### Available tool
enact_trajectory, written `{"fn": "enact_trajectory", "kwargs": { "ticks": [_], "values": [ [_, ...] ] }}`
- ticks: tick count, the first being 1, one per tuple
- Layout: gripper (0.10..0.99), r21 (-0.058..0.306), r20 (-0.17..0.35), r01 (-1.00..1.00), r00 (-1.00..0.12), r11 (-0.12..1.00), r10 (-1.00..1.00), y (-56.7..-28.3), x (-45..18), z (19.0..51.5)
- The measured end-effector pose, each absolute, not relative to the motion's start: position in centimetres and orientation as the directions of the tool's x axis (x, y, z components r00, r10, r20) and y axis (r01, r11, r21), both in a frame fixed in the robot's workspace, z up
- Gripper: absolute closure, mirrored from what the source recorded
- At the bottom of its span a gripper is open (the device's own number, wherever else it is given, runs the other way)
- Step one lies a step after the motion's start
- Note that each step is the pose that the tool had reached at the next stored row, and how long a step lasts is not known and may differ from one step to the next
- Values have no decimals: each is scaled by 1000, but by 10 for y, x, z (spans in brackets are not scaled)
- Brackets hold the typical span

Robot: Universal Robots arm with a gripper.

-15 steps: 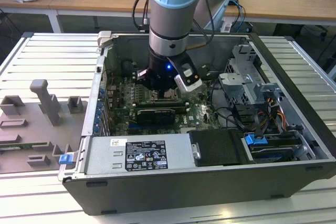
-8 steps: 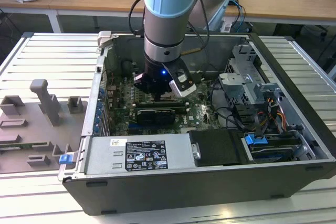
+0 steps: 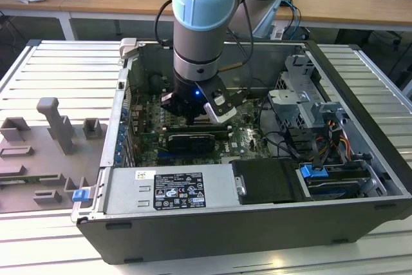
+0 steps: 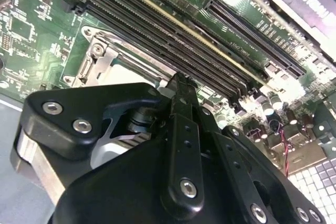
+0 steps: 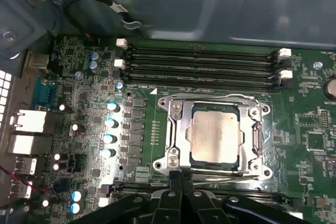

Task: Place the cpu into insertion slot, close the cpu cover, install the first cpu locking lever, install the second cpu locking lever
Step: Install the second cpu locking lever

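The cpu [image 5: 216, 137], a pale silver-grey square, lies flat in the insertion slot [image 5: 213, 137] on the green motherboard [image 5: 310, 124]. The cpu cover [image 5: 181, 137], a silvery frame with a square window, lies down over the slot so that the chip's metal top shows through the window. A thin metal locking lever [image 5: 231, 179] runs along the slot's edge nearest the gripper; whether it is latched cannot be told.

The gripper [image 5: 178, 176] stands at that same edge of the slot, its black fingers [image 5: 173, 184] pressed together into a narrow tip that reaches the frame beside the lever. In the second wrist view the closed fingers [image 4: 181, 103] rise as one dark blade against a corner of the socket frame [image 4: 105, 59]. Nothing is seen pinched between them.

On the far side of the slot from the gripper, four long black memory slots [image 5: 202, 64] run parallel to the cover's edge. Beside the slot, a column of small silver-topped capacitors [image 5: 111, 129] stands on the board, and further out are metal rear ports [image 5: 26, 135].

In the exterior view the arm [image 3: 203, 24] reaches down into the open computer case [image 3: 221, 200], with the gripper [image 3: 193, 117] low over the board [image 3: 244, 136]. A long black card [image 3: 192, 141] lies just beside the gripper, and the grey power supply box [image 3: 167, 188] sits at the case's near wall.
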State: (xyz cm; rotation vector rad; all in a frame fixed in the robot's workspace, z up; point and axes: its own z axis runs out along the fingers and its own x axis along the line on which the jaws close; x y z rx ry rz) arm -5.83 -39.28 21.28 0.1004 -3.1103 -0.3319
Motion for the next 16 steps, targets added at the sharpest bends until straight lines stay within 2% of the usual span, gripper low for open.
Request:
{"fn": "enact_trajectory", "kwargs": {
  "ticks": [16],
  "values": [
    [980,244,-1,-64,-998,968,-65,-398,-70,203]
  ]
}}
